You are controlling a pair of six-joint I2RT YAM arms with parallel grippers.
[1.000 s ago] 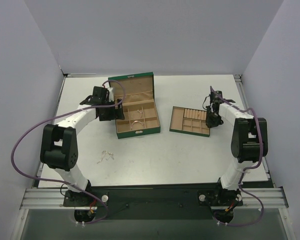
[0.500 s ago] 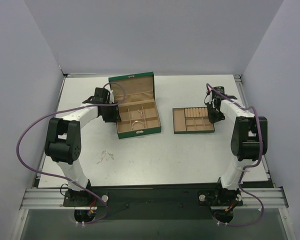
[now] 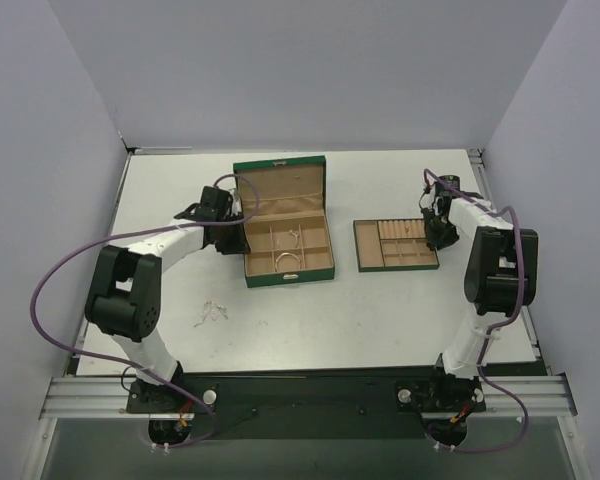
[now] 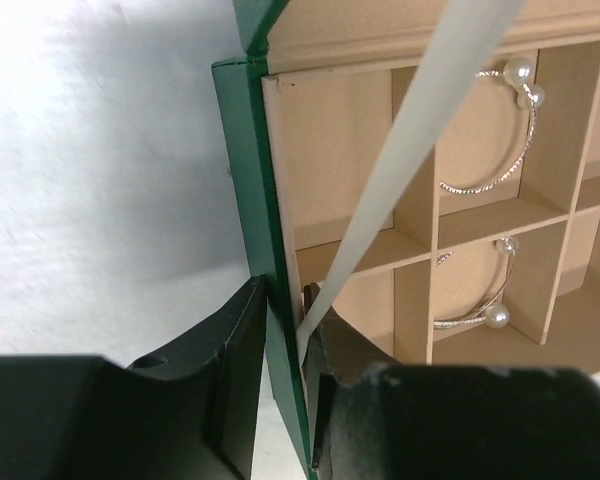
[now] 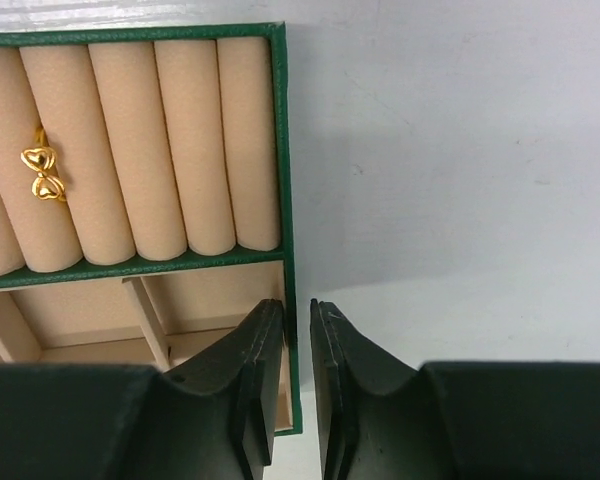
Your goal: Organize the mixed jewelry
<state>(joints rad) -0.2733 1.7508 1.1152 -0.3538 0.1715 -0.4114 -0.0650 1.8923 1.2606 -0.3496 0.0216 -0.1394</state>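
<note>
The green box (image 3: 285,270) stands open at mid table, and my left gripper (image 3: 228,232) is at its left wall. In the left wrist view that gripper (image 4: 285,295) is shut on the box wall (image 4: 255,200), one finger inside and one outside. Two silvery bangles with pearl ends (image 4: 500,130) (image 4: 480,305) lie in its compartments. My right gripper (image 5: 297,305) straddles the right wall of the small green tray (image 5: 283,150), slightly open, with a gap beside the wall. A gold ring (image 5: 42,175) sits between the tan rolls. A fine pale chain (image 3: 212,312) lies loose on the table.
A white ribbon (image 4: 420,140) runs diagonally from the box lid to its left wall, passing by my left fingers. The tray (image 3: 364,250) lies just right of the box. Purple cables loop off both arms. Walls enclose the table on three sides.
The box and the tray have both slid to the right and turned square to the table. My left gripper has closed on the box wall. My right gripper has eased apart.
</note>
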